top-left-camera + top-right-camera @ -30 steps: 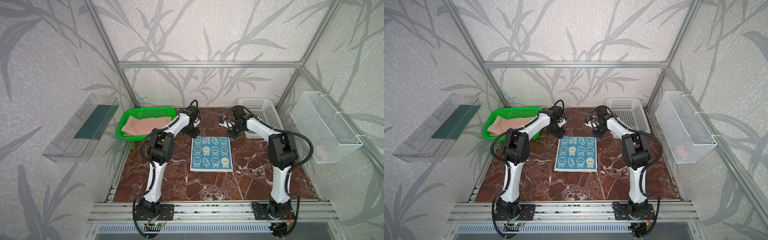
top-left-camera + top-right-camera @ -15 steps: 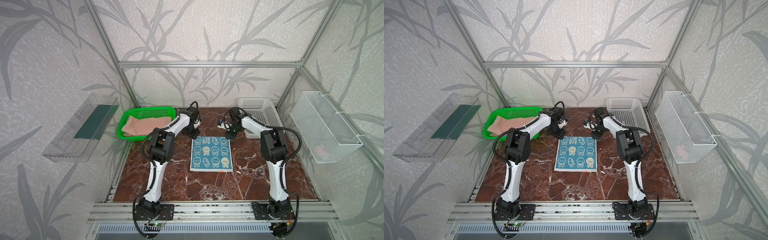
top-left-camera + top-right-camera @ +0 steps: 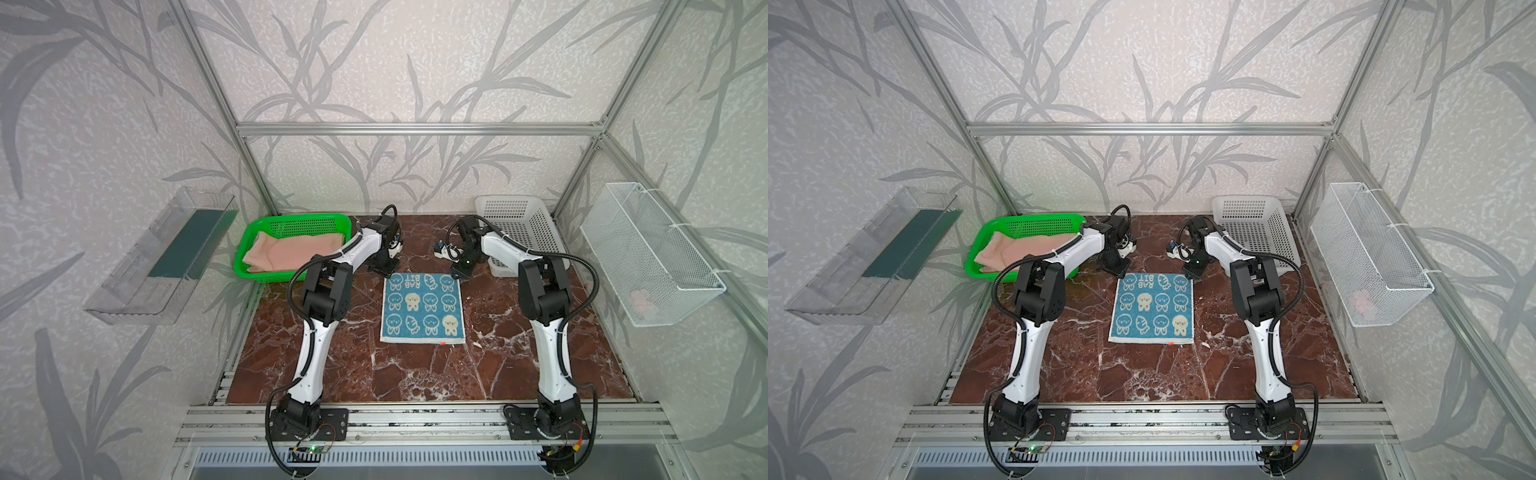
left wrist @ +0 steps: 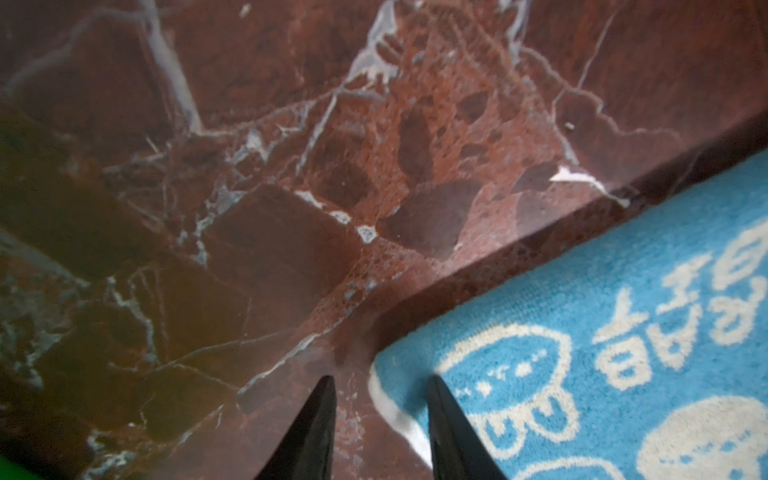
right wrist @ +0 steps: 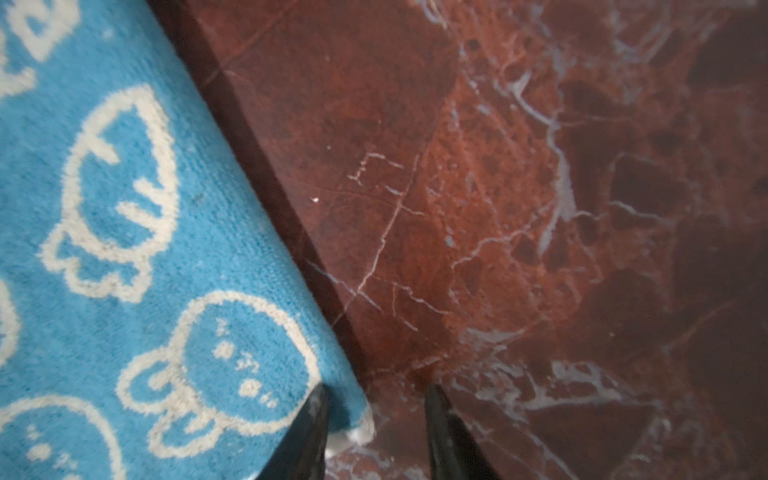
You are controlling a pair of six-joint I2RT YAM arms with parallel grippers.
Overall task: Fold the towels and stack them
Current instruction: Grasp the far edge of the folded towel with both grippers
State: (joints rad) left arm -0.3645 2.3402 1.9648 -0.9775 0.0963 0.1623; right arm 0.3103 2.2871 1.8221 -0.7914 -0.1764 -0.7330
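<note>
I am on the second fold of the small towel, I think; the teal towel lies flat and folded in half in the middle of the table, with its bunny faces up; I have both arms reaching to its far edge, one at each far corner; the left claw has its two tips apart, one tip on the cloth and one on the bare table, so the corner sits in the gap; the right claw stands the same way at its own corner, tips apart with the white edge of the cloth between them; neither claw pinches the towel yet; the pink towel waits in the green basket at the back on the left, well apart from the teal one; nothing is stacked so far; next I want to squeeze both claws shut on the corners, and both must catch the cloth and not just scrape the table; then I lift a little and bring the far edge toward the near edge, both arms together, so the fold comes out straight and the towel does not slide.
</note>
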